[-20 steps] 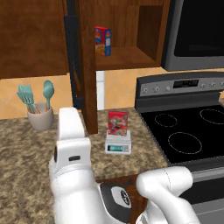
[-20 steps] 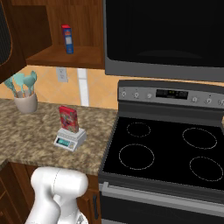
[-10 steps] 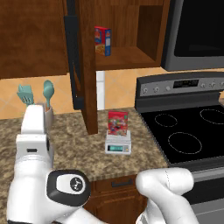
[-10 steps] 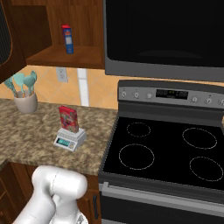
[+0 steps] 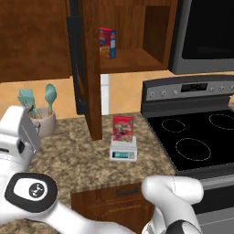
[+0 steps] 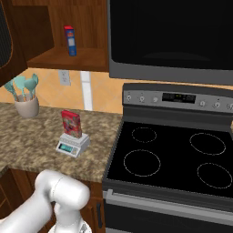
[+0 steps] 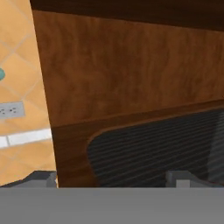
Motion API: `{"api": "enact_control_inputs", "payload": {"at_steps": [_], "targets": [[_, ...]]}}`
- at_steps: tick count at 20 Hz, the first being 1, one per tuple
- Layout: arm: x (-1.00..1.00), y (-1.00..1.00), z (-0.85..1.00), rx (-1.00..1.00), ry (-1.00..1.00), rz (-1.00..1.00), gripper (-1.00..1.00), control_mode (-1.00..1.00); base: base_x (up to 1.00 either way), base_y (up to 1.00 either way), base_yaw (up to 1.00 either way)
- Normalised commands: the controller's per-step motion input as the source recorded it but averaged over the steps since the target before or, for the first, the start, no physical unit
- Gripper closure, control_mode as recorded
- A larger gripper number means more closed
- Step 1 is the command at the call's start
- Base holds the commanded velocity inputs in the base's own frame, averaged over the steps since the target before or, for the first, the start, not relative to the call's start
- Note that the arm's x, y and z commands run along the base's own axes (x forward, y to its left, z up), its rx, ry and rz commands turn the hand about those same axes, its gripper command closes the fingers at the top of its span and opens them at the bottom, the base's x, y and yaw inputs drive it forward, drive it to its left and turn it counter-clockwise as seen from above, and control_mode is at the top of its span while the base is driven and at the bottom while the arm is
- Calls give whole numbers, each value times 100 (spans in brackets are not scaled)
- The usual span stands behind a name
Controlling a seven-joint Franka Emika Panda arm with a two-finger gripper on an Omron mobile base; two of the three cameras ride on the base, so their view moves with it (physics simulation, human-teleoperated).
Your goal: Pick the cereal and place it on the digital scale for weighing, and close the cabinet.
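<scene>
While the cereal [image 5: 123, 128] stands upright on the digital scale [image 5: 123, 150], both sit on the granite surface [image 5: 77, 160] just left of the stove [image 5: 196, 137]; same pair from the right base view: cereal [image 6: 71, 124] on scale [image 6: 73, 145]. Cabinet [image 5: 87, 68] door stands open, swung out edge-on toward the camera, black bar handle [image 5: 77, 64] on its left face. Inside, on the shelf, a red, blue and yellow box [image 5: 107, 42] stands upright. Utensil cup [image 5: 43, 119] with teal tools sits at the left of the surface, near the wall. Hand view: claw [image 7: 111, 177] faces the door [image 7: 131, 100] close up, dark ribbed glass pane [image 7: 162, 148] and curved frame ahead, tiled wall with an outlet [image 7: 11, 110] off to the left. Two fingertips [image 7: 41, 177] set wide apart at the bottom edge, nothing between them. White arm [image 5: 23, 183] bulks in the lower left of the left base view.
</scene>
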Motion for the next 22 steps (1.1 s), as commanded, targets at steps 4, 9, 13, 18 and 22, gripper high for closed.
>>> {"api": "enact_control_inputs", "payload": {"at_steps": [4, 9, 13, 18, 22], "targets": [[46, -20, 0, 0, 20, -1, -100, -100, 0, 0, 0], [63, -38, 0, 0, 22, 0, -100, -100, 0, 0, 0], [30, -47, 1, 0, 5, 0, -100, -100, 0, 0, 0], [-17, -56, 19, 0, -2, 0, -100, -100, 0, 0, 0], [-53, -99, 42, 0, -13, 0, -100, -100, 0, 0, 0]]}}
